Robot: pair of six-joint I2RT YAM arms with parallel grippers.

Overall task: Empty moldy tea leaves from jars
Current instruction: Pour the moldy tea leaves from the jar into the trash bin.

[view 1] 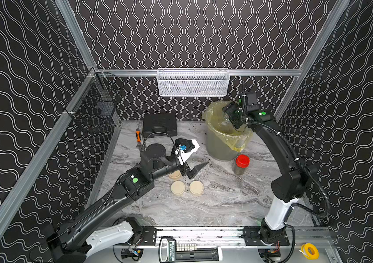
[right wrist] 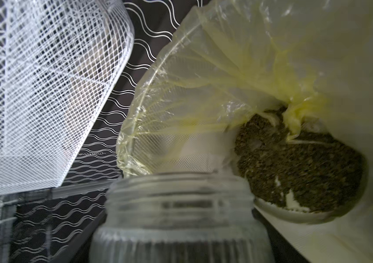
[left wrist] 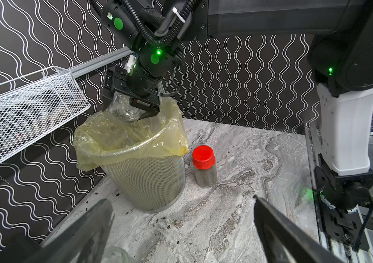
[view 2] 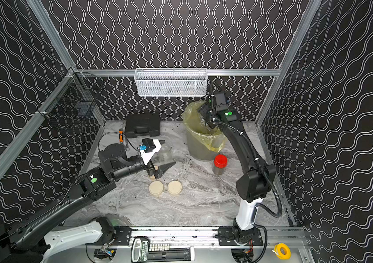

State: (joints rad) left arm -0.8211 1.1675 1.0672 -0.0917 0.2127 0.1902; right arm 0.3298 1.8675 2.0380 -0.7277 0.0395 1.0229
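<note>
- The loose dark brown tea leaves (right wrist: 299,168) were mostly heaped at the bottom of the yellow plastic bag (right wrist: 238,68) lining the grey mesh bin (left wrist: 149,182), which stood near the surface's far right corner.
- The lidless clear glass jar (right wrist: 178,205) was tipped above the bin's opening, mouth pointing into the bag. The right gripper (left wrist: 124,113) had its jaws closed partway around the jar's body, holding it up there. The glass looked pretty much clear in the left wrist view.
- The slim glass jar with a round red lid (view 1: 241,165) stood upright just beside the bin, on the side toward the near edge, with its lid on and dark leaves showing through the glass.
- A second lidless clear glass jar (view 2: 166,152) stood mid-surface, toward the left edge, between the jaws of the left gripper (left wrist: 181,201). Those were spread wide open with nothing clamped, and I couldn't tell if either finger touched the glass.
- Three round cream lids (view 1: 177,187) lay flat by the left gripper, two side by side and one partly under it.
- Dark specks of leaf (left wrist: 162,219) were scattered on the grey-white marble surface (view 1: 215,205) between the bin and the left gripper.
- Along the far edge sat a black plastic case (view 1: 159,124) with an orange-handled tool (view 1: 138,134) beside it, and a white mesh basket (view 1: 192,83) hung on the back rail above.
</note>
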